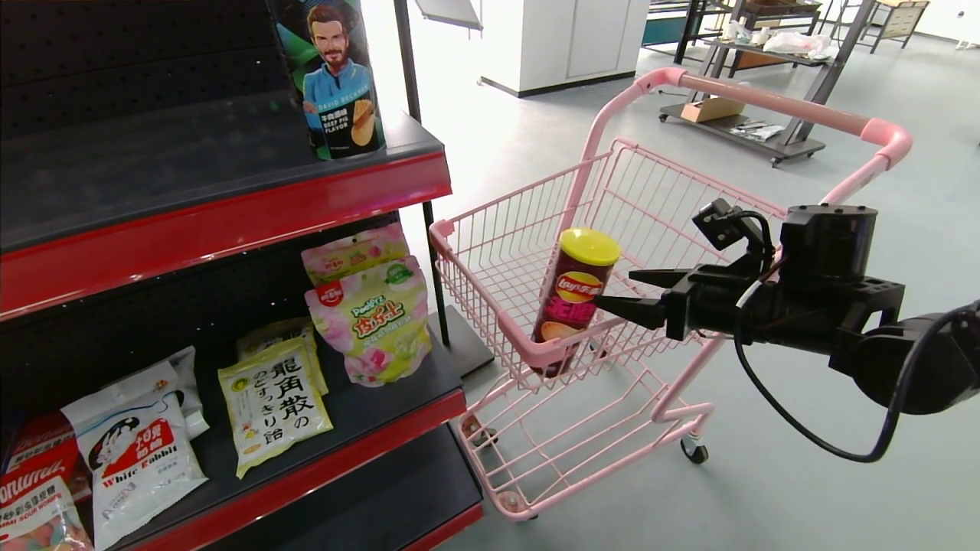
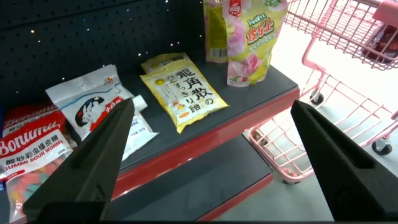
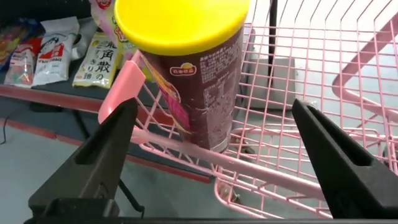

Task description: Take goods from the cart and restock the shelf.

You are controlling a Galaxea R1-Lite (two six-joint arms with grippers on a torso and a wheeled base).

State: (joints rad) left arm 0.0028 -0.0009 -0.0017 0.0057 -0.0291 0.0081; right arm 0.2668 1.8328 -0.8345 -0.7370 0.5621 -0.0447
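Pink cart [image 1: 530,353] rim fronts chip can [image 1: 576,295]; R end effector [image 1: 619,289] spread wide, close beside.

Chip can [image 1: 576,295] btm behind cart rim [image 1: 550,353] (partly hidden)

Bright, even light; soft shadows

I see a pink wire shopping cart [image 1: 766,99], a dark maroon cylindrical can [image 1: 570,306] with a yellow plastic lid [image 1: 589,246], and a black metal shelf [image 1: 153,161] with red front edges.
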